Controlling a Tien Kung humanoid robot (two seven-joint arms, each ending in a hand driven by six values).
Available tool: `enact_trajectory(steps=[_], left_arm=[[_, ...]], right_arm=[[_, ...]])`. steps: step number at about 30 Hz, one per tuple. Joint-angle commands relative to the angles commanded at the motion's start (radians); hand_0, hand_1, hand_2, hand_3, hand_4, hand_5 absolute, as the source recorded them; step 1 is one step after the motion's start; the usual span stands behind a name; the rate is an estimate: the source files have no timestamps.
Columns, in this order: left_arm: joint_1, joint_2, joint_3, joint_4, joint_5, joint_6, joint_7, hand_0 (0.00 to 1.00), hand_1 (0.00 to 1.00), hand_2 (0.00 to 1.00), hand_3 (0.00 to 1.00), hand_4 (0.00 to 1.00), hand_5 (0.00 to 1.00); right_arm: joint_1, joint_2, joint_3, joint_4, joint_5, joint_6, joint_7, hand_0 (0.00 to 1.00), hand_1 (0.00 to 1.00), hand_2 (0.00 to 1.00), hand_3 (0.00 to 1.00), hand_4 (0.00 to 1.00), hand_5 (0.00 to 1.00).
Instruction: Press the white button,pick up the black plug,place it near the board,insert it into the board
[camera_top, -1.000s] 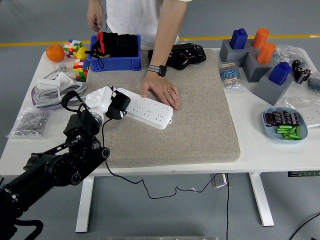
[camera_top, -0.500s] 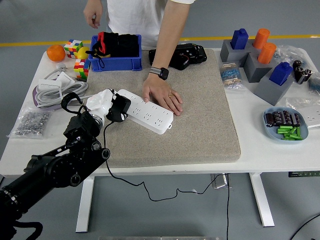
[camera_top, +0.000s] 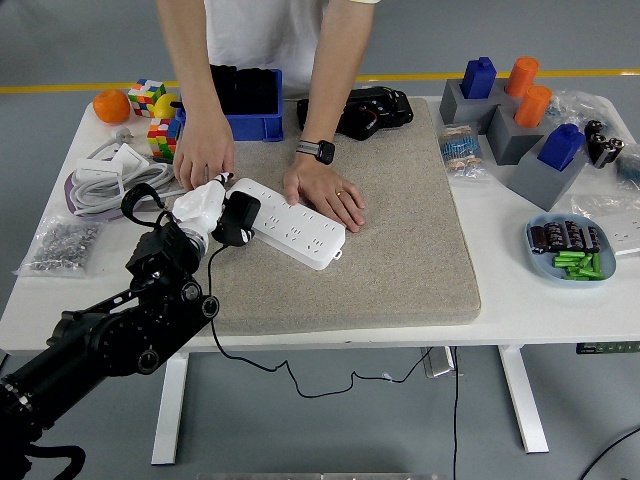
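Black plug (camera_top: 236, 217): sitting at the left end of the white power strip (camera_top: 292, 222), touching it; you cannot tell whether the prongs are seated. Its black cable (camera_top: 262, 363) is trailing off the near edge of the grey mat (camera_top: 400, 250) and hanging below the table (camera_top: 560, 310).

Your left hand (camera_top: 200, 205), white-gloved, is opening its fingers to let go of the plug, just left of the strip. Right arm is not showing.

Strip is lying diagonally on the mat. A person at the far side is pressing one hand (camera_top: 322, 192) flat on the strip's far edge, wrist wearing a dark watch (camera_top: 315, 150); the other hand (camera_top: 203, 150) is hovering just beyond the strip's left end, fingertips near your glove.

Beyond the strip: blue bin (camera_top: 250, 125). Left of it: colour cubes (camera_top: 152, 112), an orange (camera_top: 110, 105), white adapter with coiled cord (camera_top: 105, 180), bag of screws (camera_top: 60, 243). Far right of the strip: grey blocks with blue and orange pegs (camera_top: 515, 120).

No legible writing or labels anywhere.
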Motion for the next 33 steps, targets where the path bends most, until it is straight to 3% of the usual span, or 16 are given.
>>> enact_trajectory(steps=[4,5,9,10,17,22,23,24,28,29,33], left_arm=[[0.005,0.003,-0.014,-0.026,0.001,-0.002,-0.007,0.930,0.998,0.998,0.998,0.917,0.120],[0.006,0.003,-0.018,-0.031,0.004,-0.001,-0.009,0.962,0.998,0.998,0.998,0.998,0.432],[0.009,0.006,-0.029,-0.049,0.013,0.001,-0.018,0.962,0.998,0.998,0.998,0.998,0.432],[0.009,0.006,-0.030,-0.052,0.015,0.000,-0.017,0.988,0.998,0.998,0.998,0.998,0.560],[0.024,0.020,-0.043,-0.102,0.037,0.001,-0.027,0.994,0.998,0.998,0.998,0.998,0.576],[0.058,0.076,-0.037,-0.211,0.062,0.062,-0.106,0.994,0.998,0.998,0.998,0.998,0.576],[0.063,0.083,-0.035,-0.221,0.061,0.068,-0.113,0.991,0.998,0.971,0.924,0.998,0.469],[0.071,0.095,-0.030,-0.235,0.060,0.073,-0.119,0.991,0.998,0.971,0.924,0.998,0.469],[0.103,0.136,-0.010,-0.269,0.057,0.074,-0.119,0.991,0.998,0.971,0.924,0.998,0.469],[0.110,0.143,-0.008,-0.273,0.056,0.072,-0.117,0.968,0.961,0.896,0.781,0.922,0.364],[0.140,0.169,0.003,-0.286,0.050,0.069,-0.116,0.968,0.961,0.896,0.781,0.922,0.364]], right_arm=[[0.000,0.001,0.002,-0.001,0.000,0.000,0.000,0.821,0.655,0.649,0.624,0.754,0.486],[0.000,0.001,0.003,-0.001,0.000,0.000,0.000,0.821,0.656,0.649,0.624,0.754,0.485],[0.000,0.002,0.004,0.000,0.000,0.000,0.000,0.821,0.656,0.649,0.624,0.754,0.485],[0.000,0.002,0.004,-0.001,0.000,0.000,0.000,0.821,0.656,0.649,0.624,0.754,0.485],[-0.001,0.004,0.006,0.000,-0.001,0.000,0.000,0.821,0.656,0.649,0.624,0.754,0.485],[-0.001,0.002,0.008,-0.001,-0.003,0.000,0.000,0.821,0.656,0.649,0.624,0.754,0.485],[0.000,0.002,0.009,-0.001,-0.002,0.000,0.000,0.821,0.655,0.649,0.624,0.754,0.485],[0.000,0.002,0.010,0.000,-0.003,0.000,0.000,0.821,0.655,0.649,0.624,0.754,0.485],[0.001,0.002,0.015,-0.001,-0.003,-0.003,0.004,0.821,0.655,0.649,0.624,0.754,0.485],[0.001,0.002,0.016,0.000,-0.003,-0.003,0.005,0.820,0.656,0.649,0.624,0.754,0.485],[0.002,0.001,0.017,-0.001,-0.003,-0.005,0.008,0.820,0.656,0.649,0.624,0.754,0.485]])
